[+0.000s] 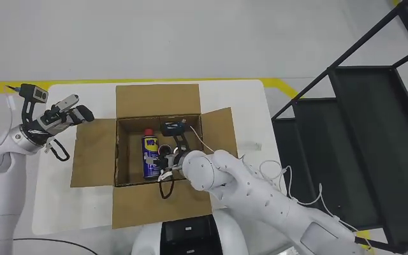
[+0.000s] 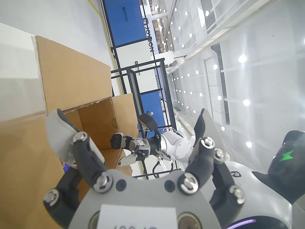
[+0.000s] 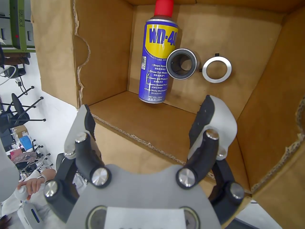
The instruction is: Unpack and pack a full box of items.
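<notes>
An open cardboard box [image 1: 95, 153] stands in the middle of the white table [image 1: 245, 102], flaps spread outward. On its floor lie a blue-and-yellow spray can with a red cap [image 3: 159, 55] [image 1: 150, 153], a short metal sleeve [image 3: 182, 64] beside it, and a flat metal ring [image 3: 216, 69]. My right gripper [image 3: 146, 120] [image 1: 163, 167] hangs open above the box's near side, nothing between its fingers. My left gripper [image 1: 80, 109] [image 2: 129, 129] is open and empty, raised beyond the box's left flap and facing the box [image 2: 71, 77] and the right gripper [image 2: 124, 151].
A black metal stair frame [image 1: 344, 127] stands to the right of the table. A small white item [image 1: 252, 146] lies on the table right of the box. Bare tabletop shows on both sides of the box flaps.
</notes>
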You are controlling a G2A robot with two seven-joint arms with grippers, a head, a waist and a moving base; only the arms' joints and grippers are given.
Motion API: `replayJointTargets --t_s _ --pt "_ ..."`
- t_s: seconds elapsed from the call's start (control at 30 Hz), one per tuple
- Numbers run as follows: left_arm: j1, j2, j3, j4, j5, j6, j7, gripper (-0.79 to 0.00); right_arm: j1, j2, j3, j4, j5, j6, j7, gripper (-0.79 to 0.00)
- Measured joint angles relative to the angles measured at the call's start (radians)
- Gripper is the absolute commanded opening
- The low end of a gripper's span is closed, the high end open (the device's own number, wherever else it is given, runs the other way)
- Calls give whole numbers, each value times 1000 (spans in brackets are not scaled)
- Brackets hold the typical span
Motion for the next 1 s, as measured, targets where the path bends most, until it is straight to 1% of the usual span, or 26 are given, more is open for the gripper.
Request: replayJointTargets --t_s 0.07,0.13,0.23,0.4,0.43,0.47,0.57,0.6,0.7,0.73,0.87,1.0 --pt "0 0 0 0 0 0 0 0 20 -6 -16 20 -23 20 15 0" --pt "0 0 0 0 0 0 0 0 55 -18 -45 51 -51 66 40 0" --pt "0 0 0 0 0 0 0 0 111 -46 -94 115 -65 117 63 0" --pt "0 0 0 0 0 0 0 0 218 -112 -198 265 -99 207 78 0" --pt "0 0 0 0 0 0 0 0 232 -124 -210 292 -96 218 70 -37" --pt "0 0 0 0 0 0 0 0 247 -139 -221 327 -85 227 61 -102" --pt "0 0 0 0 0 0 0 0 275 -171 -239 398 -57 241 45 -99" --pt "0 0 0 0 0 0 0 0 284 -184 -246 425 -46 246 40 -74" --pt "0 0 0 0 0 0 0 0 303 -211 -260 480 -24 256 31 -77" --pt "0 0 0 0 0 0 0 0 307 -218 -263 493 -19 257 29 -86" --pt "0 0 0 0 0 0 0 0 321 -243 -275 537 -2 259 27 -77" --pt "0 0 0 0 0 0 0 0 334 -264 -281 579 8 257 29 -99"
